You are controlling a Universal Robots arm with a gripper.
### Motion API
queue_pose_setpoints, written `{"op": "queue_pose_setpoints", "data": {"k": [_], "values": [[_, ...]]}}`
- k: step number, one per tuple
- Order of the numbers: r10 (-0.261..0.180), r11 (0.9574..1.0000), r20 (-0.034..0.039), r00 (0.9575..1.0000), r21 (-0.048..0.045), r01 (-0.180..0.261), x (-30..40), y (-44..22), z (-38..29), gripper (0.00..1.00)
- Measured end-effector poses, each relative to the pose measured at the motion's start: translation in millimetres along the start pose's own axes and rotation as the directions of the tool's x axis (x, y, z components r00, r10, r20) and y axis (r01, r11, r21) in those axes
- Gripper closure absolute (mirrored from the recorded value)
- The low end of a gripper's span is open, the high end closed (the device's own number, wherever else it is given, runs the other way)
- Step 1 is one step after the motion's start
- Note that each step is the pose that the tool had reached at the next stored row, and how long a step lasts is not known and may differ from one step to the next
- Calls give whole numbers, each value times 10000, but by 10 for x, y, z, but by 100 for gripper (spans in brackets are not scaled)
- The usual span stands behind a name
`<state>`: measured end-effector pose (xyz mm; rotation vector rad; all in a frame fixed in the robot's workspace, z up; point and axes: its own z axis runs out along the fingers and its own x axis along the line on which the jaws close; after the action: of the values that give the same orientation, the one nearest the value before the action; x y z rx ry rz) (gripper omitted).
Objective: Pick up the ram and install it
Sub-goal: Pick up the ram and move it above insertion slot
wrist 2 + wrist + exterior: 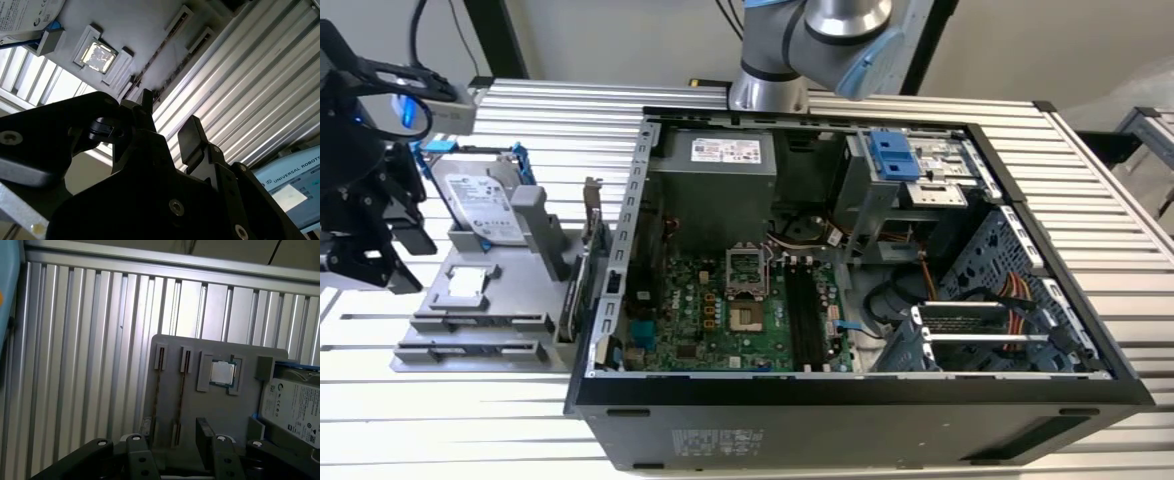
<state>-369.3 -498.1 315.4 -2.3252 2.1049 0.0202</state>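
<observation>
The ram shows as two thin dark strips standing on edge in the slots of a grey holder tray (220, 352), one (182, 385) beside the other (157, 387). The same strips run along the tray in the second wrist view (152, 59). My black gripper (170, 437) hangs above the tray's end, open and holding nothing, with the nearer strip lying roughly between its fingers (205, 429). In the exterior view the gripper (394, 245) is at the far left, beside the tray (480, 300). The motherboard's long black slots (807, 320) lie inside the open computer case (854, 390).
On the tray also sit a silver processor chip (223, 373) and a hard drive in a blue frame (480, 205). A thin card (594, 255) stands upright between the tray and the case wall. The ribbed aluminium table (560, 110) surrounds everything.
</observation>
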Motion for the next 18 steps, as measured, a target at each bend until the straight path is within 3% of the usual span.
{"op": "queue_pose_setpoints", "data": {"k": [18], "values": [[0,10000,-63,10000,-6,0,1,-1,80,0]]}}
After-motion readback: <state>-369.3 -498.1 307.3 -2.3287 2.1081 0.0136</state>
